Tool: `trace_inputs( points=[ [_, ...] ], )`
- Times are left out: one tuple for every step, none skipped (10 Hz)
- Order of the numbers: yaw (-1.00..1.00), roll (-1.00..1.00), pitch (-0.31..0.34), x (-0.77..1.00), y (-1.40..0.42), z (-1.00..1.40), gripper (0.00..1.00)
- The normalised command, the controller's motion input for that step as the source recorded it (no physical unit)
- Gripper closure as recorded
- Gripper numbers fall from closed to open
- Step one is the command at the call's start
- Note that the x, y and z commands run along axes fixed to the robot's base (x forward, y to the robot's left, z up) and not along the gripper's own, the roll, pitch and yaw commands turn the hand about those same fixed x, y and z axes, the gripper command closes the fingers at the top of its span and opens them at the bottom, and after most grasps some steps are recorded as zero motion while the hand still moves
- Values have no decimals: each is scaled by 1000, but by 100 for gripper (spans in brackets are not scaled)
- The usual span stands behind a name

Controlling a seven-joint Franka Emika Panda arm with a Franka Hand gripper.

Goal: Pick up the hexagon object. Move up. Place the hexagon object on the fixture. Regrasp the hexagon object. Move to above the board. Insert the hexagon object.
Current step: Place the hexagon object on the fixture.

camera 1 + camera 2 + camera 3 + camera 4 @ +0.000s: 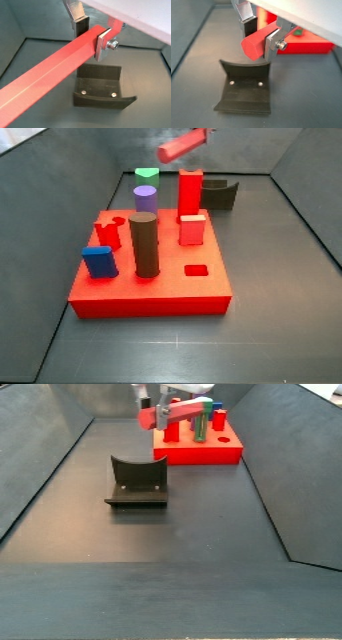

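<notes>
The gripper clamps the hexagon object near one end, holding it roughly level in open air above the fixture, well clear of the board, while the arm is cut off in both side views.

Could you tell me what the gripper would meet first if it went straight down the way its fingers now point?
Probably the fixture: in both wrist views it lies directly beyond the gripper, which holds the hexagon object crosswise above it. Depth is unclear.
</notes>
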Motion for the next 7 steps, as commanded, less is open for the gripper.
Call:
trace_inputs(
  points=[
    [1000,-724,95,495,515,285,100],
    [1000,-797,114,401,494,270,100],
    [1000,-850,146,297,369,167,100],
    [1000,-898,193,213,171,53,100],
    [1000,-929,241,157,116,30,100],
    [1000,-997,345,90,80,23,100],
    [963,-1000,393,77,63,17,100]
  ],
)
